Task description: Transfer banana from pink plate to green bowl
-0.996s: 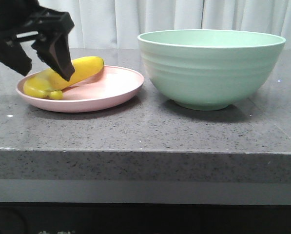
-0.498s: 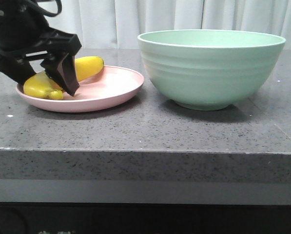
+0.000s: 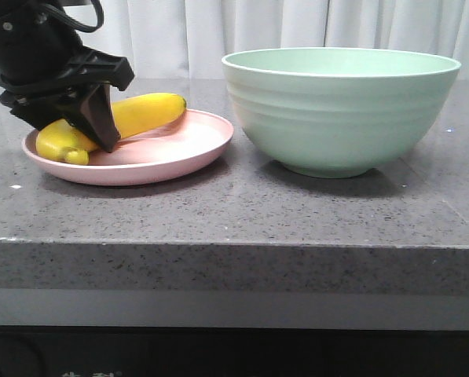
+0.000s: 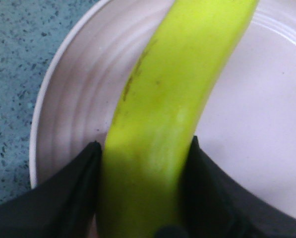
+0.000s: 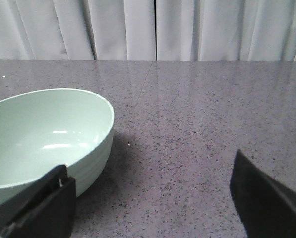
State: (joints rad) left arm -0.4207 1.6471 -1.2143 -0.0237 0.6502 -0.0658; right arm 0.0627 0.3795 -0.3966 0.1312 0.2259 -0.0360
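Note:
The yellow banana [image 3: 144,113] lies on the pink plate [image 3: 179,153] at the left of the table. My left gripper [image 3: 69,126] is shut on the banana's left part, one black finger on each side of it. In the left wrist view the banana [image 4: 172,99] runs between the fingers [image 4: 83,183] over the plate [image 4: 73,109]. Its right end looks slightly raised. The green bowl [image 3: 340,106] stands to the right of the plate, empty. My right gripper [image 5: 148,198] is open over bare table beside the bowl [image 5: 43,134]; it does not show in the front view.
The grey speckled table [image 3: 234,212] has its front edge close to the camera. White curtains [image 3: 297,23] hang behind the table. The bowl's rim stands much higher than the plate.
My left gripper came down onto the plate and closed on the banana. The banana has shifted to the right and its right end has risen a little.

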